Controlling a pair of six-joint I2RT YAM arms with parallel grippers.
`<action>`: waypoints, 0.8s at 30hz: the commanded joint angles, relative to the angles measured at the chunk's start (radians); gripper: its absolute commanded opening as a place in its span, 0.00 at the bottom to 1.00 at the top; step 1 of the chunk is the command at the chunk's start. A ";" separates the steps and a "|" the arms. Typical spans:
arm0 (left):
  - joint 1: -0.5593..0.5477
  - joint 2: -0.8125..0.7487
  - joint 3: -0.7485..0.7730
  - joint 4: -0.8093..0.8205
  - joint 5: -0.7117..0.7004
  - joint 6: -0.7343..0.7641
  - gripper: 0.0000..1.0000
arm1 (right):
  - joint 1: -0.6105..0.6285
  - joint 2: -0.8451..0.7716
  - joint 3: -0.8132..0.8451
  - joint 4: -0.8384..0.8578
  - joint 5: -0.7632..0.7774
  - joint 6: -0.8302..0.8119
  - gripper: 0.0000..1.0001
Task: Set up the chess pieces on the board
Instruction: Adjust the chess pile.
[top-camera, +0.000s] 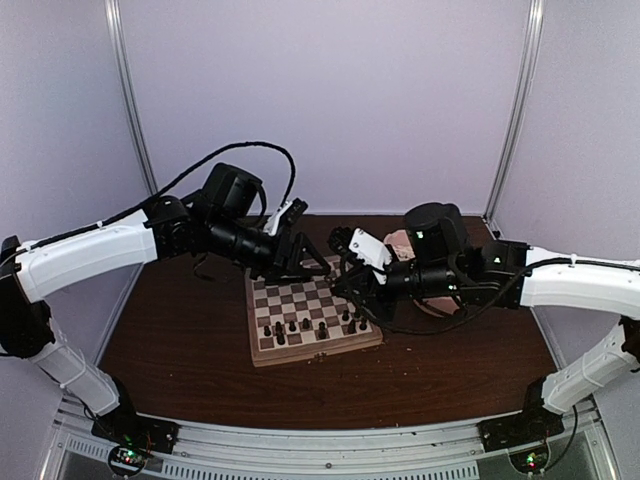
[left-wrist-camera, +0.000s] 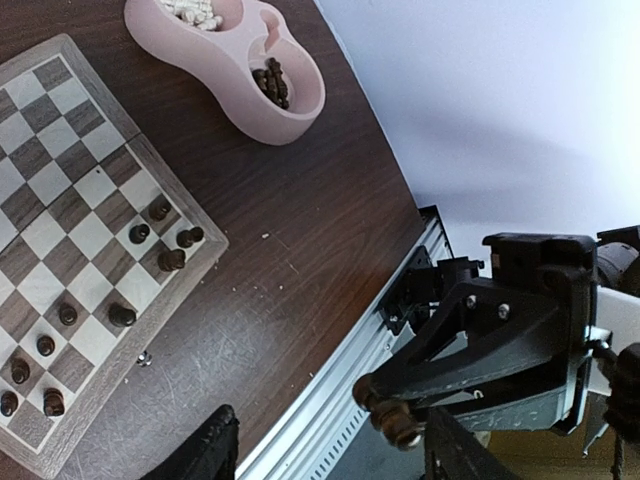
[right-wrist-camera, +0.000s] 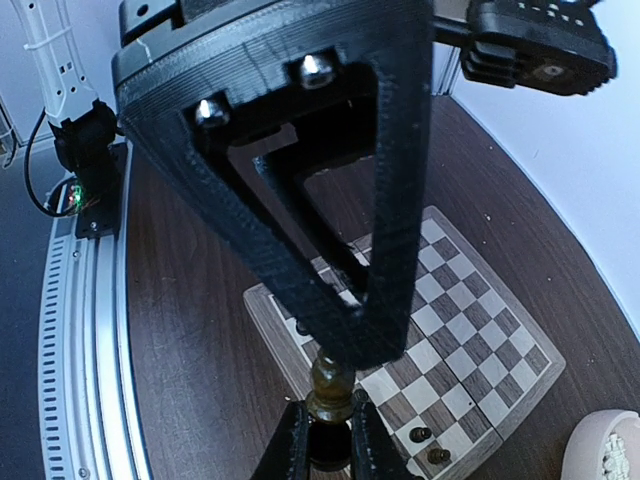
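Left arm reaches in from the left over the far side of the board (left-wrist-camera: 70, 190). Left tool (left-wrist-camera: 332, 455) has its fingers (left-wrist-camera: 212, 450) wide apart, nothing clamped between them.

The board lies flat mid-table (left-wrist-camera: 290, 250), between the two arms. About ten dark pieces (left-wrist-camera: 122, 315) stand on it, scattered over the two rows nearest the arm bases, one per square, upright.

Right arm comes in from the right, with its tip over the board's right part, close to the left tool. Right tool (right-wrist-camera: 330, 445) is closed tight on one dark piece (right-wrist-camera: 330, 385), held tipped over and off the board. In the right wrist view the left tool's black frame sits just above that piece; cannot tell if it touches.

The pink double bowl (left-wrist-camera: 240, 110) is on the table off the board's far right corner, apart from it. Cream pieces (left-wrist-camera: 195, 10) fill one compartment and more dark ones (left-wrist-camera: 270, 82) lie in the other.
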 joint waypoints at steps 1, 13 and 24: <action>-0.008 0.016 0.027 0.060 0.081 -0.031 0.60 | 0.024 0.026 0.047 -0.022 0.065 -0.050 0.05; -0.013 0.051 0.023 0.073 0.138 -0.056 0.43 | 0.027 0.042 0.053 -0.013 0.111 -0.050 0.05; -0.014 0.076 0.024 0.092 0.155 -0.061 0.23 | 0.030 0.049 0.061 -0.032 0.091 -0.057 0.05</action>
